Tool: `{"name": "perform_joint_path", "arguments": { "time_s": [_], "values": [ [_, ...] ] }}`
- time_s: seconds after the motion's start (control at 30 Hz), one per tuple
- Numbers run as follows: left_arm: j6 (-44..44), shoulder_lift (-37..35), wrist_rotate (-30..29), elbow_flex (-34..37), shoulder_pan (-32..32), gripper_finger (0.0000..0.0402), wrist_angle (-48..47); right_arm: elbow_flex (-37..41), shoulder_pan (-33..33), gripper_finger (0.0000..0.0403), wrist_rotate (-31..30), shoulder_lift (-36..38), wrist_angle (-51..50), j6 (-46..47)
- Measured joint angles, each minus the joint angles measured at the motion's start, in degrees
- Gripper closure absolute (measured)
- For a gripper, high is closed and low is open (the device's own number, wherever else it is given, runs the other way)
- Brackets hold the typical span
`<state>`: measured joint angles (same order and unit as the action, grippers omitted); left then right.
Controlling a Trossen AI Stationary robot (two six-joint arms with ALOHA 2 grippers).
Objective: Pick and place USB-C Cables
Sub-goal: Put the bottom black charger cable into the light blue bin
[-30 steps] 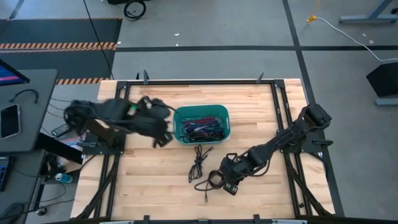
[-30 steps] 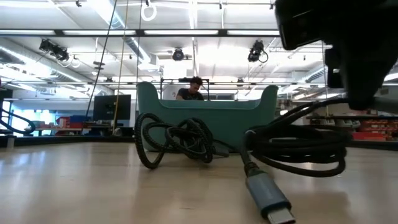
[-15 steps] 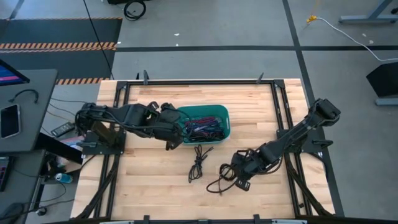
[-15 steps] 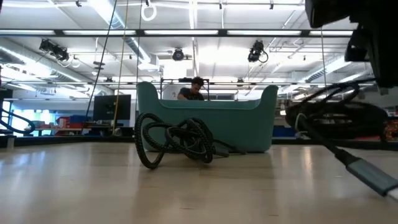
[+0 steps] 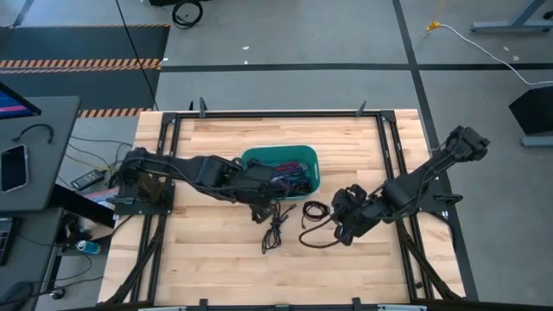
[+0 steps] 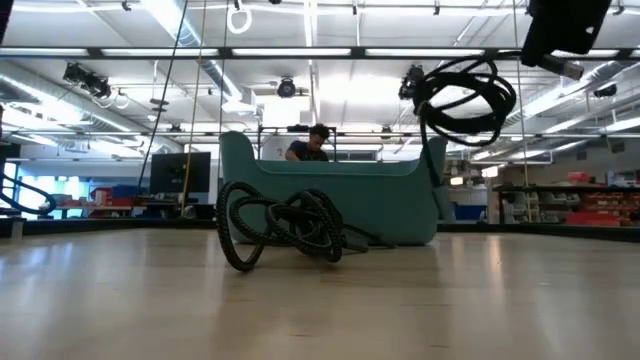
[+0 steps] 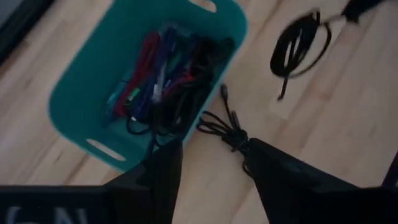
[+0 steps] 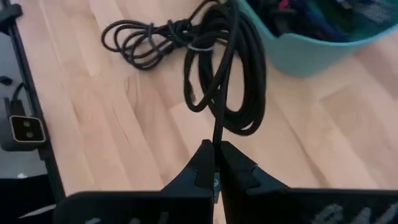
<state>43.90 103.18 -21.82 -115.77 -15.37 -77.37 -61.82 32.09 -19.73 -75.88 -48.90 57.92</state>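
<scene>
A teal bin [image 5: 252, 160] with several coloured cables inside stands mid-table. A black cable bundle [image 5: 275, 226] lies on the table just in front of the bin; it also shows in the low view [image 6: 285, 225] and the left wrist view [image 7: 227, 129]. My left gripper [image 5: 259, 207] is open above that bundle, its fingers [image 7: 168, 165] high over it without touching. My right gripper [image 5: 344, 218] is to the right of the bundle, shut on a second coiled black cable [image 6: 462, 95]. My right gripper pinches a single strand of the coiled black cable [image 8: 216, 134] between its two fingertips. The coil [image 8: 227, 81] extends beyond the fingers. In the low view the whole cable hangs clear of the table, beside the bin's right end.
Dark metal frame rails [image 5: 389, 147] run along the table's edges. Bare wood lies in front of the cables toward the near edge. A person [image 6: 312, 140] shows in the room behind the bin.
My right gripper has risen and gone toward the bin, lifting the coiled black cable clear of the table. My left gripper has swung from the bin's left side toward the right, to above the black bundle in front of the bin.
</scene>
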Motion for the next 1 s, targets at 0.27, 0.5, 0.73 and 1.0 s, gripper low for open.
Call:
{"name": "perform_joint_path", "arguments": {
  "time_s": [0.27,0.5,0.73,1.0],
  "values": [
    [-3.73,6.12,2.05,-0.02,1.73,0.0196,6.04,0.0,0.01,0.0396,-3.11,2.49,-0.82,-1.35],
    [-12.64,10.25,10.26,0.0,4.4,0.0171,16.19,0.0,-0.02,0.0396,-3.21,2.6,2.44,-3.31],
    [-13.98,11.05,12.45,0.0,7.88,0.0147,16.53,-3.93,-0.11,0.0396,-5.3,3.04,4.4,-8.74],
    [-17.27,11.05,16.08,0.0,9.58,0.0153,17.85,-6.78,-1.85,0.0397,-6.08,3.1,2.43,-14.36]
  ]
}}
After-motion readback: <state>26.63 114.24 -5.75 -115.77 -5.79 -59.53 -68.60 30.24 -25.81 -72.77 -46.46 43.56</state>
